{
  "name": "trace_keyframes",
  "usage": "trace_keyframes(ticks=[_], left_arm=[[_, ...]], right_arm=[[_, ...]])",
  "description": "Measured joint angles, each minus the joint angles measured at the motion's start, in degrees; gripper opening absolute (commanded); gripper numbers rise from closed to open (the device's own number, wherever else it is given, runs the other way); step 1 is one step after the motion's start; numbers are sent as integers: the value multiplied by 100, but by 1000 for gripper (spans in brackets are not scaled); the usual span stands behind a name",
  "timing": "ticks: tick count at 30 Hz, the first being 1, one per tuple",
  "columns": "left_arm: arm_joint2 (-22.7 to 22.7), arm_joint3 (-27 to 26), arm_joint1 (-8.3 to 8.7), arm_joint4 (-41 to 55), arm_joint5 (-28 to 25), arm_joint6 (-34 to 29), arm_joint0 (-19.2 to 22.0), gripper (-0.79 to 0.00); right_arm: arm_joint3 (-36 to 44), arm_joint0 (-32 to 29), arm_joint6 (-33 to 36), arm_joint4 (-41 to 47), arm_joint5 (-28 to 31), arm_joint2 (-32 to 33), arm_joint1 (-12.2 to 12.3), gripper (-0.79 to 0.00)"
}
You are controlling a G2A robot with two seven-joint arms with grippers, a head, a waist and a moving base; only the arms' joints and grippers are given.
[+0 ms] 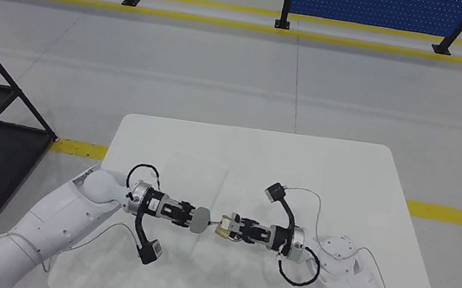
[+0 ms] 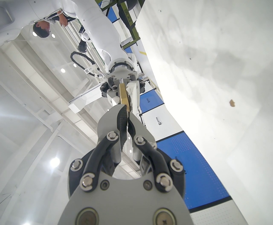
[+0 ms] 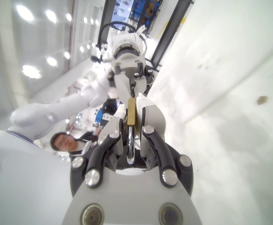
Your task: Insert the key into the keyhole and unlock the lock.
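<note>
The left hand (image 2: 127, 118) is pinched together on the key (image 2: 128, 126), a thin sliver mostly hidden between the pads, its tip at the end face of the lock (image 2: 123, 93). The right hand (image 3: 130, 105) is clamped across the brass body, shackle toward its palm. Both are held above the counter (image 1: 298, 170), near its middle. The metal looks small, stiff, dense and slick. I judge the key best gripped flat on its bow and the lock by its broad faces, so neither slips when turned.
</note>
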State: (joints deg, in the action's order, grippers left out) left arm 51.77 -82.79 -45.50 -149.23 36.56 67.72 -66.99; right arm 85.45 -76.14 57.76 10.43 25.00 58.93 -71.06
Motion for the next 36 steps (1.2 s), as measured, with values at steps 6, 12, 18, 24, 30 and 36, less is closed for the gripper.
trace_keyframes(ticks=[6, 12, 18, 24, 30, 36], left_arm=[[-65, 15, 21, 14, 11, -11, 43, -785], [-97, 35, 44, 46, 31, -31, 83, -785], [-53, 48, 94, 119, 28, -28, 115, -785], [55, 13, 170, 267, 30, -30, 112, -785], [121, -21, 244, 446, -82, 81, 144, -785], [96, -62, 284, 587, -244, 243, 310, -785]], right_arm=[[15, 18, 24, -31, -1, -41, 27, -785], [28, 41, 42, -28, 8, -79, 52, -785], [63, 134, 219, 30, -111, -37, 96, -785], [176, 361, 549, 32, -441, 55, 153, -785], [94, 796, 1058, 172, -896, -48, 161, -785], [-242, 1569, 1704, 353, -1483, -337, 98, -785]])
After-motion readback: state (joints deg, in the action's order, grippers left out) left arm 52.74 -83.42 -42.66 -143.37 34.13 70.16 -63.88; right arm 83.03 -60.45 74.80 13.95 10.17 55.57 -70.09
